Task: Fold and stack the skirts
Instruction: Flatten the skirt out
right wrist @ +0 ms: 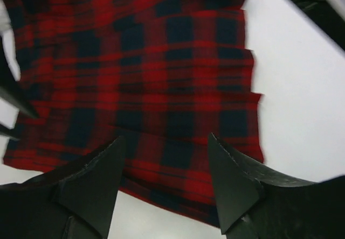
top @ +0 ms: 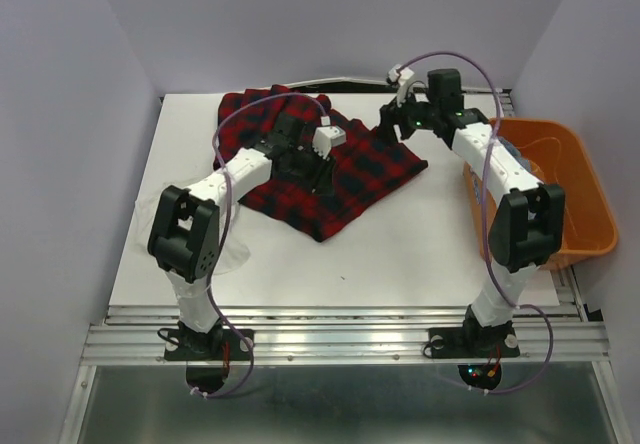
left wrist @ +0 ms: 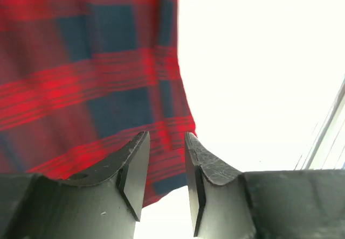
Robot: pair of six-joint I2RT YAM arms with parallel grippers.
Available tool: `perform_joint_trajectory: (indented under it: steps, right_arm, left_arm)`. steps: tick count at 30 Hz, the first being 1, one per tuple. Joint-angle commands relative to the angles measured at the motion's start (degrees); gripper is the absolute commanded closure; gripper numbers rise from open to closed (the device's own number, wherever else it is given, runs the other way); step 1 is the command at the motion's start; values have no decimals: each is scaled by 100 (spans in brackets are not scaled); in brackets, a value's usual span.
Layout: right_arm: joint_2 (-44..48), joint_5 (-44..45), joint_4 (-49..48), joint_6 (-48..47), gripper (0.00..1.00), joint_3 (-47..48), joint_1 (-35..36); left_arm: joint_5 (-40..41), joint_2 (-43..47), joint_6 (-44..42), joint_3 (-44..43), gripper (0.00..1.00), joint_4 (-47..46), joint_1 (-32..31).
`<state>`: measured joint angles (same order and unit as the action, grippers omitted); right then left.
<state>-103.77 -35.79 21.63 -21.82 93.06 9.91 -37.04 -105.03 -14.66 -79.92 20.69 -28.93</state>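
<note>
The red-and-black plaid skirt (top: 355, 169) lies rumpled on the white table (top: 400, 254), left of centre toward the back. My left gripper (top: 322, 182) hovers over its middle. In the left wrist view this gripper (left wrist: 166, 135) is open by a narrow gap with nothing between the fingers, above the plaid skirt (left wrist: 81, 83) near its edge. My right gripper (top: 388, 124) is at the skirt's back right corner. In the right wrist view that gripper (right wrist: 166, 138) is wide open and empty above the plaid skirt (right wrist: 140, 67). A bit of light blue cloth (top: 507, 150) peeks from behind the right arm.
An orange plastic tub (top: 575, 199) stands at the table's right edge, beside the right arm. A faint thin white cloth outline (top: 238, 254) shows near the left arm's elbow. Grey walls close in the back and sides.
</note>
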Motion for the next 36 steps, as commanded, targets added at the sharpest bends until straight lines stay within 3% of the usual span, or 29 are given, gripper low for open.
perform_joint_trajectory:
  steps: [1, 4, 9, 13, 17, 25, 31, 36]
  right_arm:
    - [-433, 273, -9, 846, 34, -94, 625]
    - [-969, 406, 131, 986, 35, -33, 792]
    - [-1567, 581, 421, 997, 37, -59, 846]
    - [-1752, 1431, 597, 488, 41, -402, 846]
    - [-2067, 2022, 912, 249, 43, -324, 329]
    - [-1929, 2357, 1344, -875, 43, 134, -296]
    - [-1402, 1280, 2071, -569, 29, 905, -227]
    - [-585, 390, 2433, -867, 26, 601, 115]
  left_arm:
    - [274, 597, 576, -401, 55, -267, 694]
    - [916, 441, 517, -787, 53, 135, 1134]
    - [1093, 247, 402, -1043, 53, 374, 1837]
    - [1383, 124, 191, -1070, 53, 462, 1926]
    - [1541, -8, 121, -1078, 53, 471, 1935]
    - [2121, -438, 68, -1026, 54, 568, 1944]
    - [2017, -667, -54, -596, 62, 708, 1891]
    - [1735, -168, -511, -95, 60, 472, 1891]
